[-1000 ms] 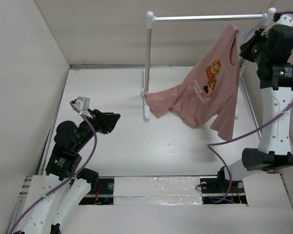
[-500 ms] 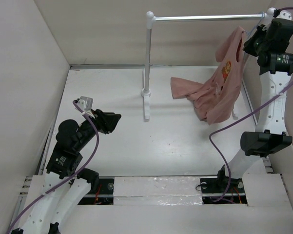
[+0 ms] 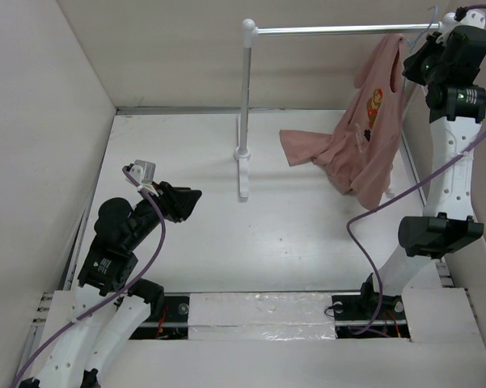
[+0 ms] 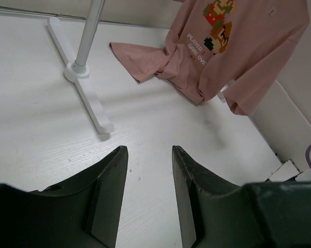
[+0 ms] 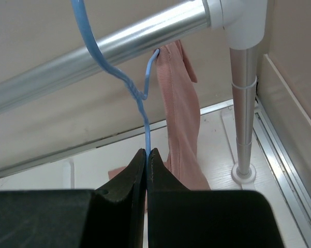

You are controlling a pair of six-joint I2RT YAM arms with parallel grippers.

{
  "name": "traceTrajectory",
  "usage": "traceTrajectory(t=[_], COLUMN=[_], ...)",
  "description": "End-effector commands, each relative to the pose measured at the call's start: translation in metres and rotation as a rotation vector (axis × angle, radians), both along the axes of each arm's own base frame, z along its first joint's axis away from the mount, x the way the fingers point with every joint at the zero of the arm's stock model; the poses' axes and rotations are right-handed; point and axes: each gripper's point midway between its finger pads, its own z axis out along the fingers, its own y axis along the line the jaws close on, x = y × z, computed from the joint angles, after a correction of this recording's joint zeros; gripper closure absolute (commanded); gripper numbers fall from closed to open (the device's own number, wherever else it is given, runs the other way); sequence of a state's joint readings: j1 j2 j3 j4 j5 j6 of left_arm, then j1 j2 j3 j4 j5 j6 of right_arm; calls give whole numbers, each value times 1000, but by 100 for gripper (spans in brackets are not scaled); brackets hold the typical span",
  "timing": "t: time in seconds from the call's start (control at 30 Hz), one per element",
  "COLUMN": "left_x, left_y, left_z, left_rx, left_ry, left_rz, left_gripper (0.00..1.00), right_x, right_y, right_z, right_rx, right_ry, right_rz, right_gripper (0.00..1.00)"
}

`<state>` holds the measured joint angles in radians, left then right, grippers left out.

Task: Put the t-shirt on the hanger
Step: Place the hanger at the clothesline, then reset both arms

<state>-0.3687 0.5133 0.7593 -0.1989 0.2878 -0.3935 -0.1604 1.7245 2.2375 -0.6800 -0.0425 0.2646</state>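
The pink t-shirt (image 3: 372,137) hangs from the pale-blue wire hanger (image 5: 145,124), its hem and one sleeve trailing onto the table (image 3: 307,145). Its cartoon print (image 4: 217,26) faces the left wrist view. My right gripper (image 5: 146,151) is shut on the hanger's wire just below the twisted neck, high at the right end of the rail (image 3: 410,71). The hook (image 5: 85,26) crosses the metal rail (image 5: 119,46); I cannot tell whether it rests on it. My left gripper (image 3: 190,198) hovers high over the table at the left, open and holding nothing (image 4: 149,150).
The white-posted rack stands at the back: left post (image 3: 244,105) with its foot (image 3: 243,174), rail (image 3: 348,30), right post (image 5: 246,103) close to the right wall. White walls enclose the table (image 3: 226,242) on three sides.
My right arm has moved the hanger and shirt toward the back, close to the rail's right end; the shirt has swung and bunched. The left arm has stayed still.
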Motion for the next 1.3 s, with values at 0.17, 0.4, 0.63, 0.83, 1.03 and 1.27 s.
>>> traceTrajectory(t=[0.17,0.4,0.63,0.83,1.03,1.27], left_x=[4,6,7,8,7,0], left_y=[-2,-3,-1,3,9,16], left_z=[6,0,0,0,5,20], left_rx=[-5,6,7,11,7,-33], left_ry=[-41,-22,-24,-24,-51,-109], left_rz=[-10,-15,3,23,47,78], left_gripper=[64,65,65,63,55,44], right_x=[17,12,1,-32,-98,-190], right_y=[-1,-16,-21,-16,2,114], right_z=[-1,-20,0,34,81,72], right_rx=[-9,1,19,62,83,159], right_ry=[-56,-40,-92,-196,-374,-560], right_rz=[9,-29,-63,-61,-40,428], right_gripper=[100,100,92,26,21,0])
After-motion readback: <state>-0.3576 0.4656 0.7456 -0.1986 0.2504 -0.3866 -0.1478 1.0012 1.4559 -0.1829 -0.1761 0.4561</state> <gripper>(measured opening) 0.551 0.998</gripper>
